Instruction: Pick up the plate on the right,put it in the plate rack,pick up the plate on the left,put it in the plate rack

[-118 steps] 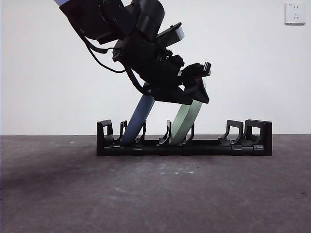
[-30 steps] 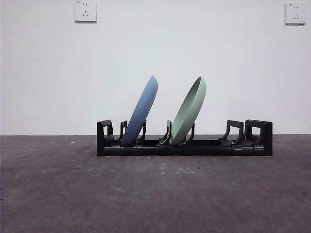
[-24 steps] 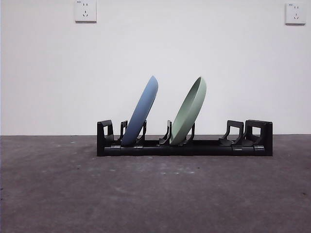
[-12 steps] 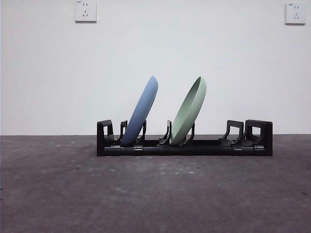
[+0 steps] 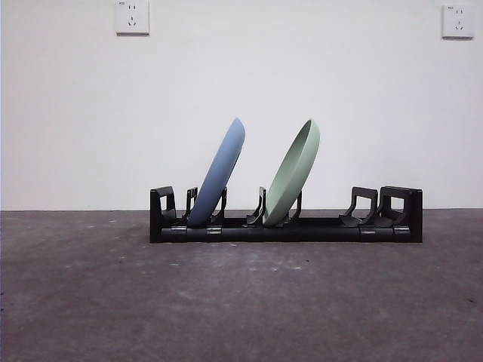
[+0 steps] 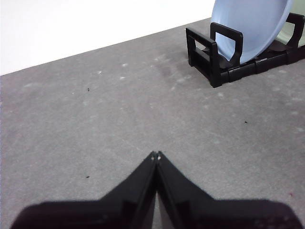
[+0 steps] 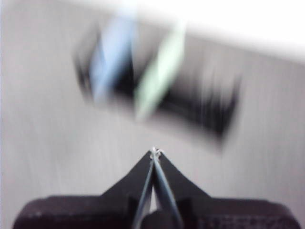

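The black plate rack [image 5: 285, 225] lies across the table in the front view. Two plates lean in it, both tilted to the right: a blue plate [image 5: 219, 175] near its left end and a green plate [image 5: 293, 175] near its middle. My left gripper [image 6: 156, 155] is shut on nothing, low over bare table, well away from the rack's end [image 6: 209, 52] and the blue plate [image 6: 250, 24]. My right gripper [image 7: 155, 151] is shut on nothing too; its view is blurred, with the rack [image 7: 200, 107], blue plate [image 7: 112, 55] and green plate [image 7: 159, 67] far ahead.
Grey table [image 5: 241, 302] stretches in front of the rack. Behind it is a white wall with two sockets [image 5: 132, 16] [image 5: 458, 19]. The rack's right-hand slots [image 5: 381, 207] hold nothing.
The arm that stood over the two plates 4.8 s ago has left the front view. Over the last second the plates and rack have not moved.
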You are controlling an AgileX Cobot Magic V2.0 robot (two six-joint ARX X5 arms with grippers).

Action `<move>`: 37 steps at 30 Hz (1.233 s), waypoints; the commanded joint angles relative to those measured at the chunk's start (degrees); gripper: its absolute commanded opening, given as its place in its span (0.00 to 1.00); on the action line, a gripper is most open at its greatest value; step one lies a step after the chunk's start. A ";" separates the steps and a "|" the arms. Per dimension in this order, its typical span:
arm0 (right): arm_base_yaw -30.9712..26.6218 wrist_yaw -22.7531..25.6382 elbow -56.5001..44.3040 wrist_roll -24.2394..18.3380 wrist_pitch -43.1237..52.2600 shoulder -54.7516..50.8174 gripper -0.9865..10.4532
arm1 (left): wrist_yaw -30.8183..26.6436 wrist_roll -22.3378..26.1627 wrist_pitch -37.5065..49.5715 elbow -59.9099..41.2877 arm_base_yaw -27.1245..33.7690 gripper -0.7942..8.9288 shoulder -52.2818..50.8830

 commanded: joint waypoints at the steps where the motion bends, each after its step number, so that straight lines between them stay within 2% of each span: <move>1: -6.32 -4.90 -3.17 -1.03 7.74 -5.16 0.09 | 0.00 -0.55 0.35 -0.63 0.17 0.08 0.07; 5: -15.76 -2.91 -14.47 -3.23 16.68 -15.58 0.09 | 0.00 -0.55 0.33 -0.63 0.17 0.08 0.09; 8: -18.73 -2.93 -25.79 -3.17 24.33 -22.40 0.09 | 0.00 -0.55 0.33 -0.63 0.17 0.08 0.09; 13: -20.15 -2.58 -43.98 -2.01 34.75 -31.76 0.09 | 0.00 -0.55 0.33 -0.63 0.17 0.08 0.09; 16: -20.15 0.04 -53.86 -1.46 39.58 -36.54 0.09 | 0.00 -0.55 0.33 -0.63 0.17 0.08 0.09; 21: -20.15 5.18 -66.69 3.32 43.67 -43.39 0.09 | 0.00 -0.55 0.33 -0.63 0.17 0.08 0.09; 24: -20.15 7.10 -71.97 5.51 44.11 -46.40 0.09 | -0.02 -0.55 0.33 -0.63 0.17 0.08 0.09; 28: -20.15 7.21 -76.61 5.81 44.13 -48.52 0.09 | 0.00 -0.55 0.33 -0.63 0.17 0.08 0.09; 37: -20.13 7.19 -79.54 5.90 44.92 -48.52 0.09 | 0.00 -0.55 0.28 -0.61 0.17 0.08 0.09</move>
